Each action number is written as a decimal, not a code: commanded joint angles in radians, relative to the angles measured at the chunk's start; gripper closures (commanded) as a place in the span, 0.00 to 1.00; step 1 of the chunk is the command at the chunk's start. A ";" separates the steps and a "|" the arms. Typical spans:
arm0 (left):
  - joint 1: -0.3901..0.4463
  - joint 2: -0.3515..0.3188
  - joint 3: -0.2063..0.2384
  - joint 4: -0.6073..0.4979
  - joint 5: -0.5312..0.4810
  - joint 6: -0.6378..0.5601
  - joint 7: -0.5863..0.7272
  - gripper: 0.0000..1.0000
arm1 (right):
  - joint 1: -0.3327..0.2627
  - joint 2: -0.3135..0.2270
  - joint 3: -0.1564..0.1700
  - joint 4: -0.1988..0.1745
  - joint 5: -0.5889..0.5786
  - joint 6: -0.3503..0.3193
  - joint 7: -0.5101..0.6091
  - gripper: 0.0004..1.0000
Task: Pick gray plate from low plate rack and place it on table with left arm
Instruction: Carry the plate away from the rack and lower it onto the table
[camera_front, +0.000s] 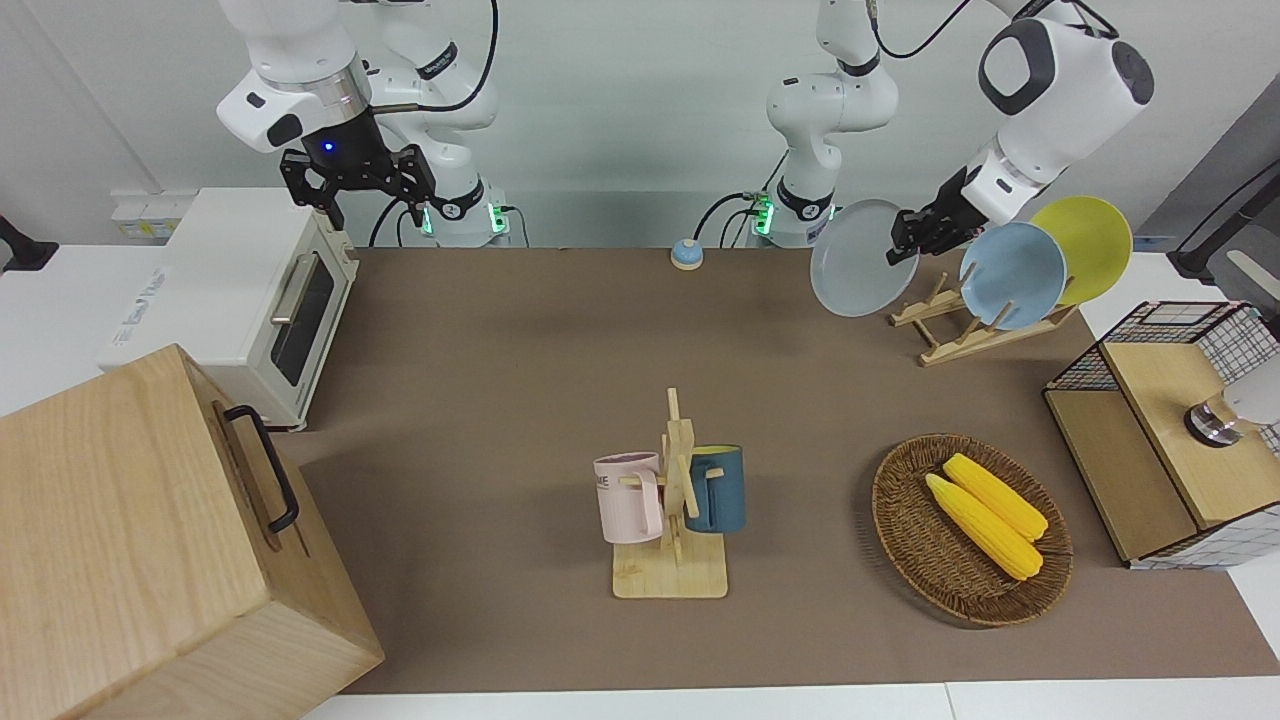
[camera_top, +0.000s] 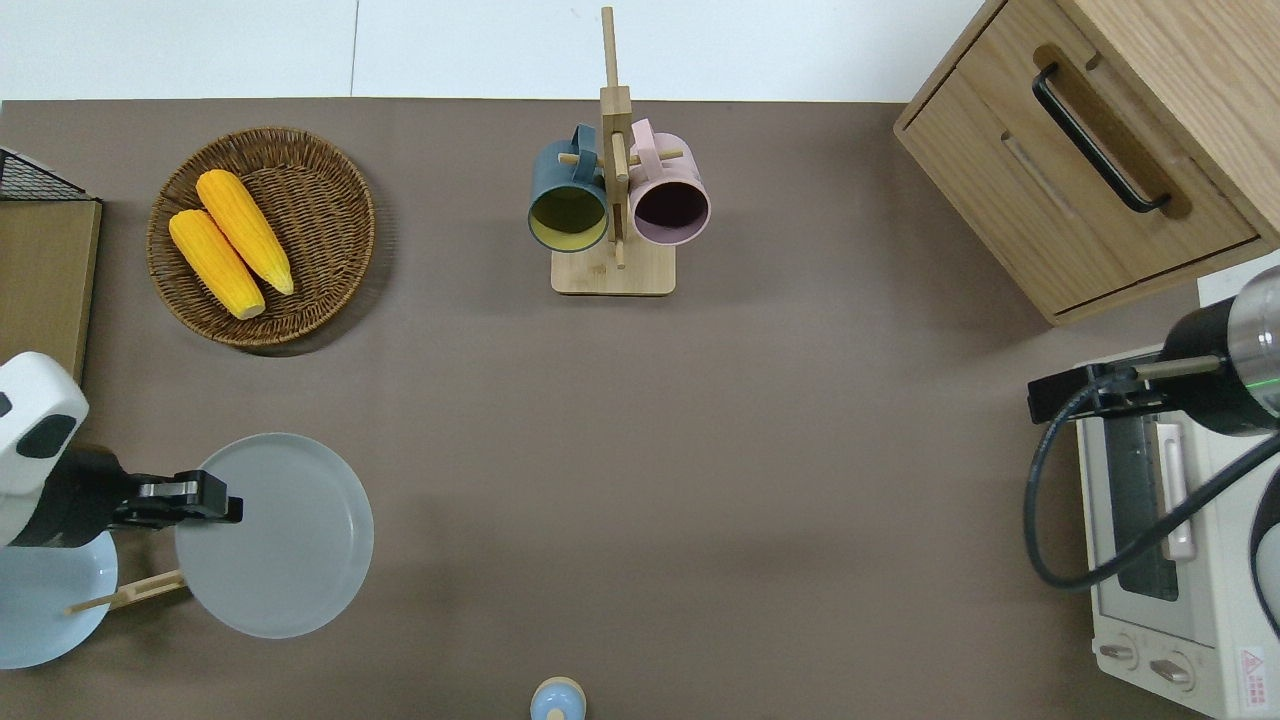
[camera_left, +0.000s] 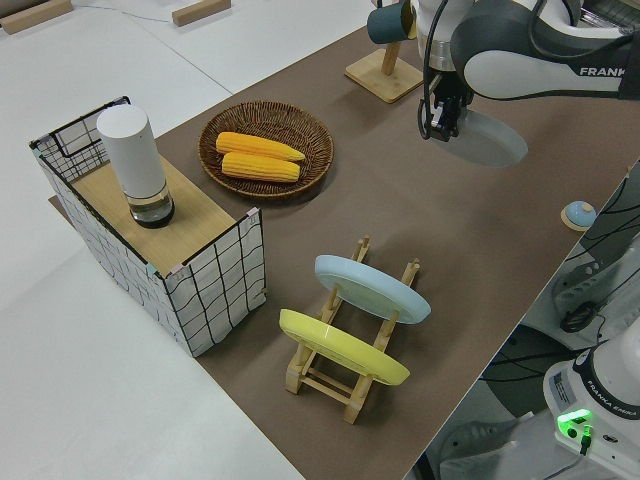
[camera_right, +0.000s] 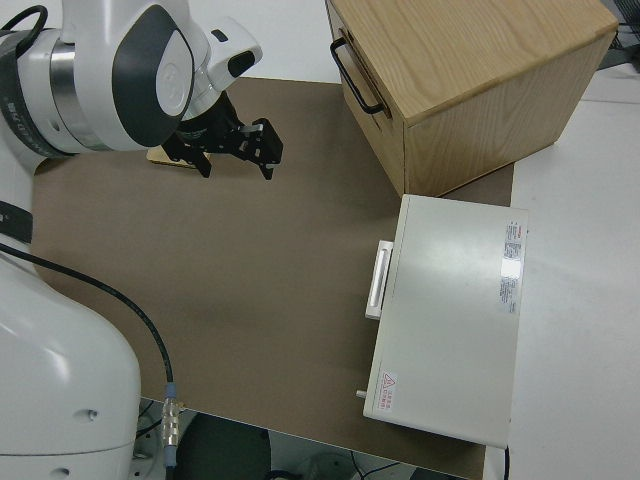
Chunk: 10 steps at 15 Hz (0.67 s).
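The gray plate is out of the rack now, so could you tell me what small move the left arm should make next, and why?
Probably lower it. The left gripper grips the gray plate by its rim, in the air over bare table, clear of the low plate rack, where the light-blue plate and yellow plate remain. Nothing lies beneath it.

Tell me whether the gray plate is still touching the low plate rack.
Apart. In the left side view the gray plate hangs from the left hand over bare table, well clear of the low plate rack, which holds only the blue and yellow plates.
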 joint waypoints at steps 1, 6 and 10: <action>-0.039 -0.009 0.006 -0.087 -0.076 0.100 -0.002 1.00 | -0.007 -0.002 0.007 0.006 0.007 -0.014 0.000 0.01; -0.081 -0.009 0.004 -0.179 -0.132 0.191 0.026 1.00 | -0.007 -0.002 0.007 0.006 0.007 -0.014 0.000 0.01; -0.095 -0.007 0.004 -0.245 -0.156 0.254 0.075 1.00 | -0.007 -0.002 0.007 0.006 0.007 -0.014 0.000 0.01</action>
